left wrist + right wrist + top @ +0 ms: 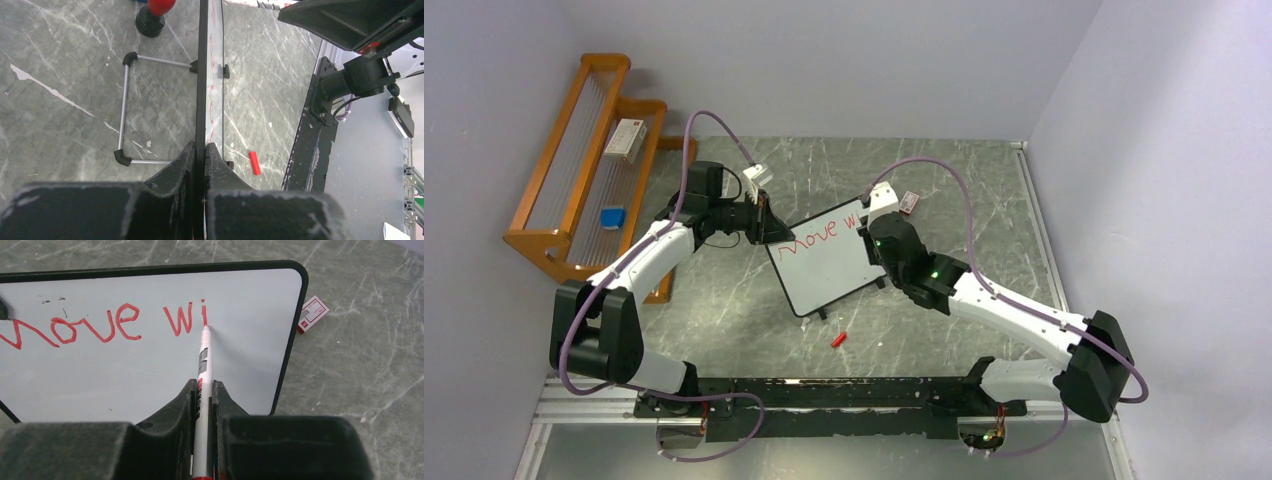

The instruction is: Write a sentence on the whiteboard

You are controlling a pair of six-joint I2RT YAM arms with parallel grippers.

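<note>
The whiteboard (824,262) stands on the tabletop (724,300) between the arms, with the left tool (199,150) clamped on its frame edge. The right tool (204,387) grips a red marker (204,352), whose tip touches the board at the foot of the "i" in "Move wi". Blank surface lies to the right of the tip, along the board's long axis, so the next strokes probably run that way.

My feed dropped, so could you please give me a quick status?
Left gripper, jaws shut on whiteboard edge. Right gripper, jaws shut on marker, tip at board after "Move wi". Small red cylinder on table, clear of board.
</note>
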